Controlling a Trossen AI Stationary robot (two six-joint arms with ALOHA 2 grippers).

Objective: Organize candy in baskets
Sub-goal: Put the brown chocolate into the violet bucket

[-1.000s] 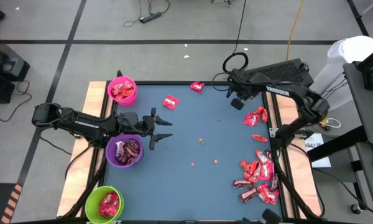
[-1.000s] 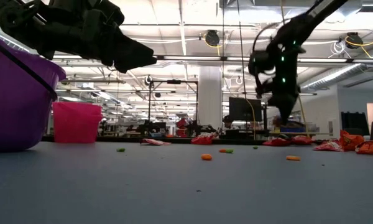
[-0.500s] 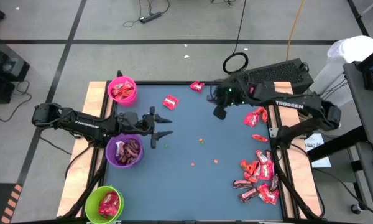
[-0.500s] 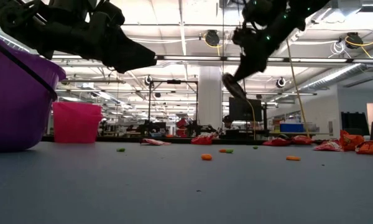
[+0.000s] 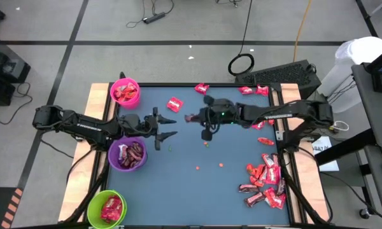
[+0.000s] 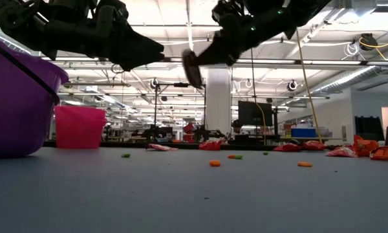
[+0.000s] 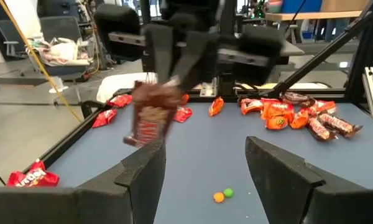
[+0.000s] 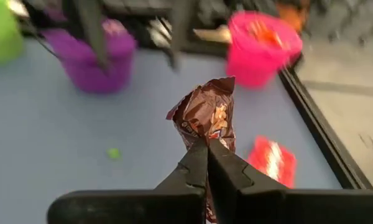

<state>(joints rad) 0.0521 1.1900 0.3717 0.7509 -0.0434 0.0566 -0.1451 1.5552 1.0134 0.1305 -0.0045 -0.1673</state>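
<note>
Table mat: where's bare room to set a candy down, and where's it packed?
Free: the blue mat between the purple basket and the candy pile, a few specks only. Crowded: that right-edge pile, and mid-table where the right claw carries a brown candy toward the open left claw.

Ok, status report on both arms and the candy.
Right gripper shut on brown candy, mid-table. Left gripper open by purple basket. Nothing blocking.

Bright overhead light, blurred wrist views
</note>
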